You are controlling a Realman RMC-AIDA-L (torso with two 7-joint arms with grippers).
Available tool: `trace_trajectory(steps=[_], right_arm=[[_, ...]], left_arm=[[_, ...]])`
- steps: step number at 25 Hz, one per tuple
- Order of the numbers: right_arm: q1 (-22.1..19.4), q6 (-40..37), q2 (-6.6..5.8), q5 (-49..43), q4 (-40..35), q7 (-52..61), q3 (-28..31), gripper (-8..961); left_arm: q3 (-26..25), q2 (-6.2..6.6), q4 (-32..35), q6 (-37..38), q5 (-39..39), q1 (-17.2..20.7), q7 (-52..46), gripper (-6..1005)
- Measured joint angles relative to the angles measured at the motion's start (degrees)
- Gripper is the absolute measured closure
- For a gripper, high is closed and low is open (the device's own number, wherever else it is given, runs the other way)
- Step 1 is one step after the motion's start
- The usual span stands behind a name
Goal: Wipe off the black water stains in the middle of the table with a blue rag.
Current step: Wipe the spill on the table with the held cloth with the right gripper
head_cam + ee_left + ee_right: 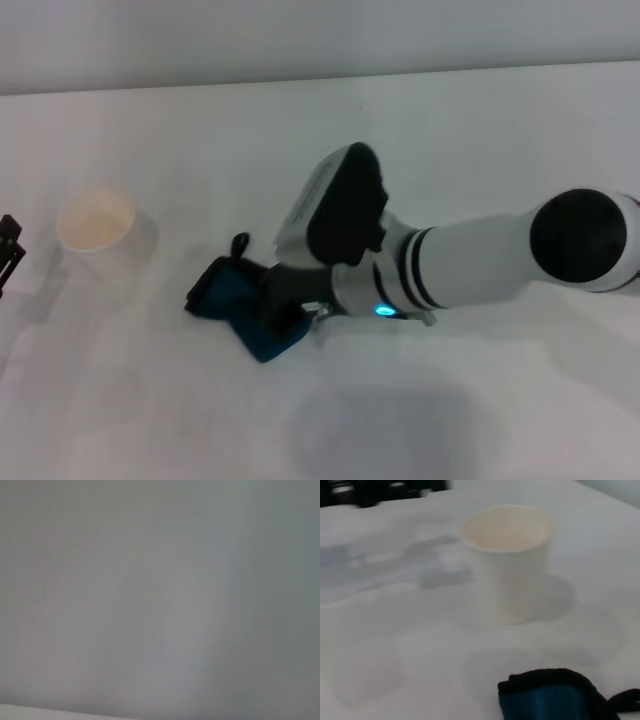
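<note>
While clamped in right gripper (285,300) jaws, blue rag (235,300) mid-table (480,400), paper cup (95,225) well apart.

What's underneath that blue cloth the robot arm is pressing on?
Only white table shows around the blue rag, which the right gripper presses down. Whatever lies beneath, including any stain, is covered. The left gripper is parked at the table's left edge.

I see a white paper cup (509,562) upright on the counter (380,645) — blue rag (550,697) near, apart.
</note>
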Motion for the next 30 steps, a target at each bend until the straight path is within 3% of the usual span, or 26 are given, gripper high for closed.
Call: trace_trajectory(steps=[8, 14, 18, 22, 30], right_arm=[[0.72, -10.71, 0.0, -0.34, 1.75, -0.07, 0.14, 867], [1.94, -9.9, -0.35, -0.41, 6.99, 0.07, 5.54, 867], [0.14, -5.98, -0.69, -0.44, 7.96, -0.46, 9.99, 866], [-1.37, 3.61, -0.74, -0.12, 7.14, -4.75, 14.03, 866], [-4.66, 19.71, -0.7, 0.49, 3.48, -7.66, 15.41, 866]], left_arm=[[0.0, -0.12, 0.23, -0.04, 0.0, 0.25, 0.0, 108], [0.0, -0.1, 0.39, 0.18, 0.0, 0.51, -0.8, 107], [0.0, -0.08, 0.43, 0.23, 0.0, 0.53, -1.61, 107], [0.06, -0.08, 0.47, 0.29, 0.0, 0.58, -2.77, 107], [0.09, -0.04, 0.53, 0.36, 0.0, 0.42, -3.94, 108]])
